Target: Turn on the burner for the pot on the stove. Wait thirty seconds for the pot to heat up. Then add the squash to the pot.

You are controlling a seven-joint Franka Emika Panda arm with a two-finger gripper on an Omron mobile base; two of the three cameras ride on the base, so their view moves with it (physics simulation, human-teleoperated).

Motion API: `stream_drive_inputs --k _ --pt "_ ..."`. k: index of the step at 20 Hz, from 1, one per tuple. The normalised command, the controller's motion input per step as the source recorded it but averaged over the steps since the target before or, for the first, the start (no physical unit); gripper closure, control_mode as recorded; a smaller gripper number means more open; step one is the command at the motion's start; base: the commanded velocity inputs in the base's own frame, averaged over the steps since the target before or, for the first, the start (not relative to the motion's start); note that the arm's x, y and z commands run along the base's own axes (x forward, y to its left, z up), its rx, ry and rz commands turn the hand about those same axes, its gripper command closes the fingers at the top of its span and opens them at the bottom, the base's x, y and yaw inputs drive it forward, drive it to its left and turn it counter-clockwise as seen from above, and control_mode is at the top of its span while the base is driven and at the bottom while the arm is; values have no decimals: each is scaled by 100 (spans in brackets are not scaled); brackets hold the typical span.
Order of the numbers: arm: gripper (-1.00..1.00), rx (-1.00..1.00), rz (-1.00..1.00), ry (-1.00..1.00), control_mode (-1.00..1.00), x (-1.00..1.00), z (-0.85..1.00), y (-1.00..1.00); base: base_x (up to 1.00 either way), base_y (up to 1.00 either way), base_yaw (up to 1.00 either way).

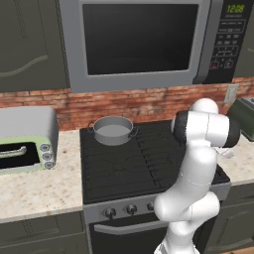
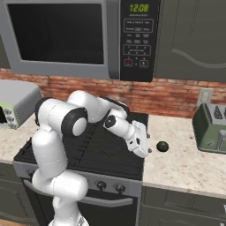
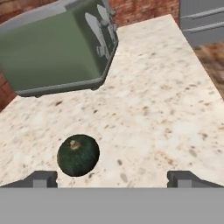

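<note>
My gripper (image 3: pixel 112 178) stood wide with nothing between its fingertips, over the worktop (image 3: pixel 153 113) right of the stove (image 2: pixel 101 150). The squash (image 3: pixel 78 155) lay just beyond my left fingertip, the green toaster (image 3: pixel 57 48) farther back. The pot (image 1: pixel 113 130) sat on the stove's rear left grate.

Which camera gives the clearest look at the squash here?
The hand view: the squash sits close and large on the speckled counter, its pale stem spot visible, near the green toaster. The right base view shows it as a small dark ball right of the stove.
</note>
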Motion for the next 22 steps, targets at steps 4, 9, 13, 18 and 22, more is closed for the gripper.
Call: stream_drive_inputs --k 4,9,13,18,22 --pt "-100 0 0 0 -100 22 -19 -12 0 0 0" --pt "-100 0 0 0 -100 21 -24 -16 0 0 0" --pt "-100 0 0 5 -100 31 -38 -14 0 0 0" --pt "-100 0 0 1 -100 24 -26 -13 0 0 0" --pt "-100 0 0 0 -100 24 -19 -17 0 0 0"
